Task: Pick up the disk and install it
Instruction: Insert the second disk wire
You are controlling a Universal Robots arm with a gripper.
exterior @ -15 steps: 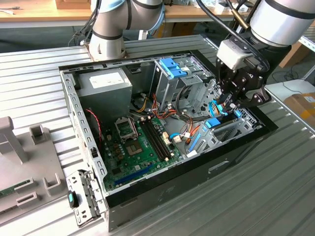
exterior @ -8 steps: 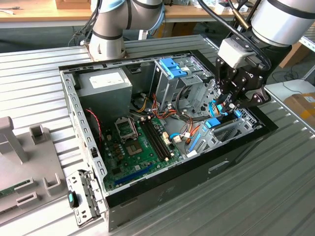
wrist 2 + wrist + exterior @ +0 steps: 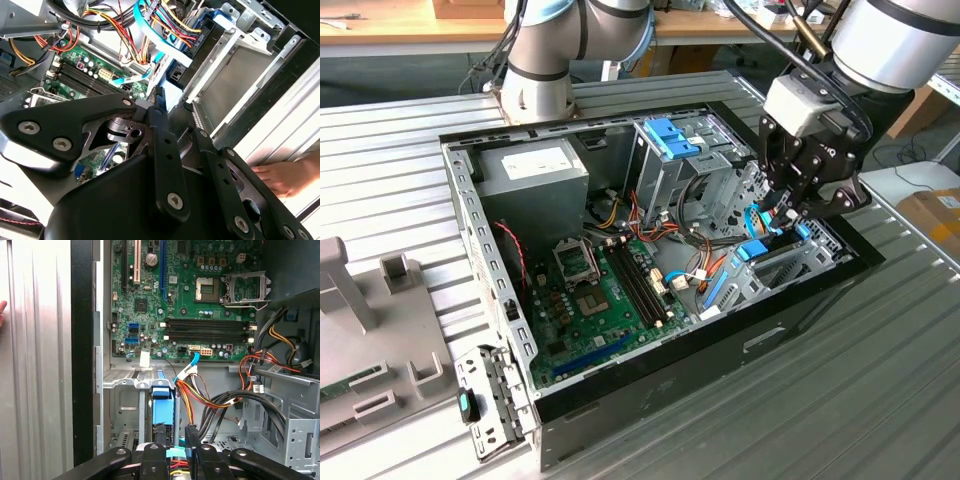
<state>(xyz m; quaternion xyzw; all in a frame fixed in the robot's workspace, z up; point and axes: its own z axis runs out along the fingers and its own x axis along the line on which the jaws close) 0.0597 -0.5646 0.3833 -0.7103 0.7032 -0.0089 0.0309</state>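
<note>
The disk (image 3: pixel 752 250) sits on its edge in the drive bay at the exterior view's right end of the open computer case (image 3: pixel 650 370). Its blue rail and end tab face up. In the first wrist view the disk (image 3: pixel 162 407) is a blue strip running into the bay's slot, and in the second wrist view the disk (image 3: pixel 200 45) is a dark block with a blue tab. My gripper (image 3: pixel 787 212) hangs just above it. The gripper (image 3: pixel 175 437) stands open by a narrow gap, one fingertip (image 3: pixel 159 437) over the blue rail. Nothing is clamped in the gripper (image 3: pixel 174 102).
Bundles of coloured cables (image 3: pixel 210 400) and a thin blue cable (image 3: pixel 142 30) crowd the bay. The motherboard (image 3: pixel 600 290), power supply (image 3: pixel 535 165) and tall silver cage with blue clips (image 3: pixel 670 140) occupy the case. A person's hand (image 3: pixel 285 175) rests on the ribbed table beside the case.
</note>
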